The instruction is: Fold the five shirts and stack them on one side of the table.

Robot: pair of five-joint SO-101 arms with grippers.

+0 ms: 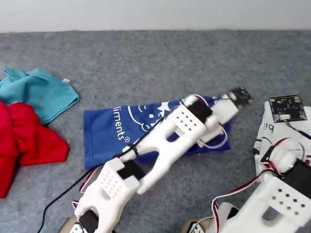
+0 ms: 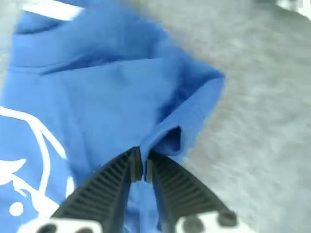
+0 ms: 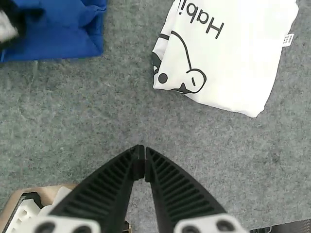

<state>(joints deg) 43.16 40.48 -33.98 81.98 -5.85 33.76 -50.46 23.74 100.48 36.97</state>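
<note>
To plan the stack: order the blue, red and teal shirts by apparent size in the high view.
1. blue shirt: largest, though the left arm covers part.
2. red shirt and teal shirt: about alike; the edge cuts both, so unranked.

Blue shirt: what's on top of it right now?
The left arm extends over the blue shirt, and the left gripper is shut on a fold at its edge. The arm covers part of the white print; nothing else rests on the visible cloth.
</note>
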